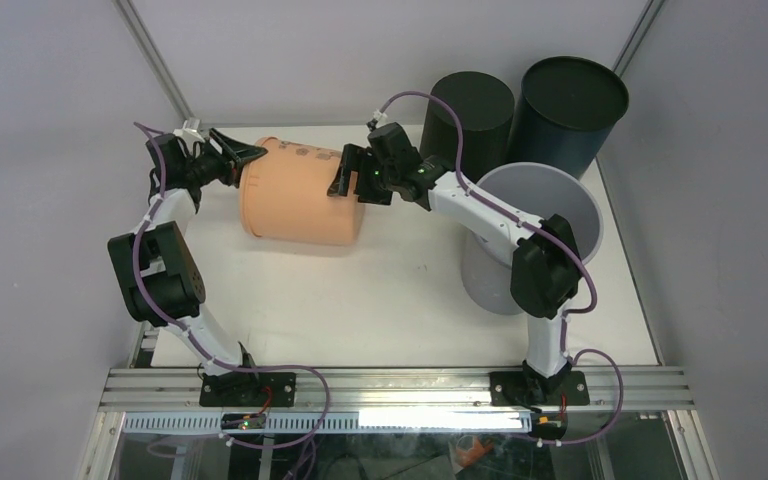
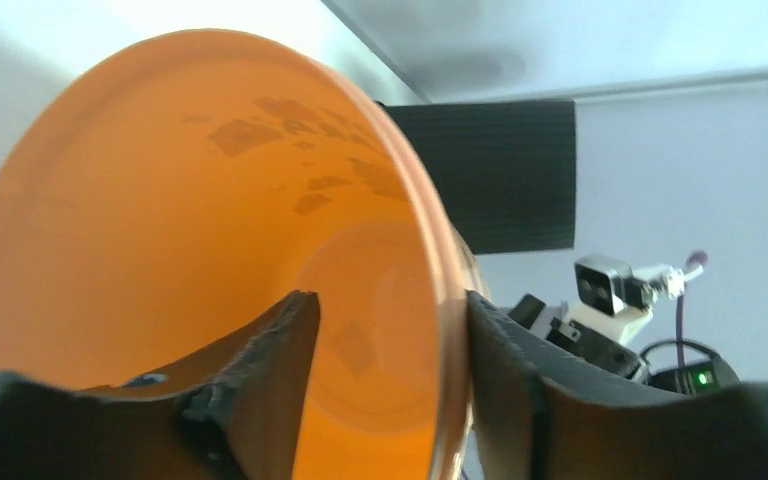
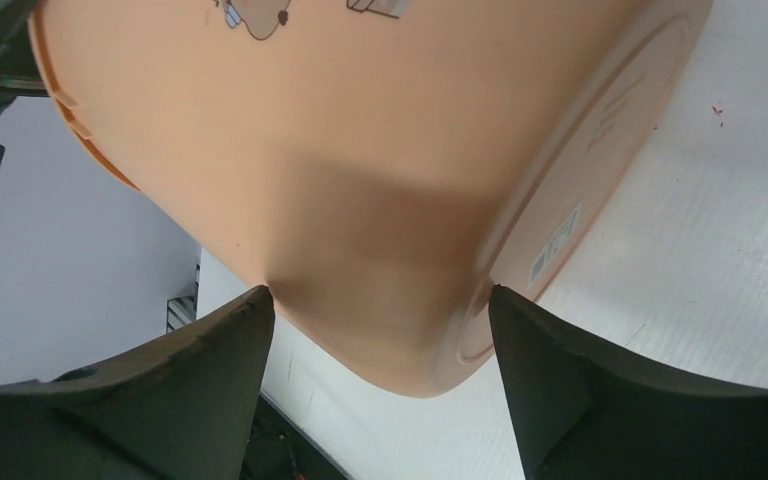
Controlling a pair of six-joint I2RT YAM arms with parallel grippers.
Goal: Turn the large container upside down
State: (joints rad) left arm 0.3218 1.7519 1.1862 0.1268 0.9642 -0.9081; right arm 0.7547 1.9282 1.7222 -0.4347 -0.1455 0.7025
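The large orange container (image 1: 295, 195) lies on its side at the back left of the white table, mouth to the left and base to the right. My left gripper (image 1: 245, 155) is open and straddles the rim at the mouth. In the left wrist view (image 2: 390, 310) one finger is inside the container (image 2: 180, 200), apart from the wall, and the other touches the outside of the rim. My right gripper (image 1: 345, 172) is open at the base end. In the right wrist view (image 3: 380, 300) its fingers spread to either side of the container's (image 3: 380, 130) bottom edge.
A grey bucket (image 1: 490, 270) stands at the right, under my right arm. Two tall black cylinders (image 1: 472, 115) (image 1: 570, 110) stand behind it at the back right. Enclosure walls close the back and sides. Bare table (image 1: 360, 300) lies in front of the container.
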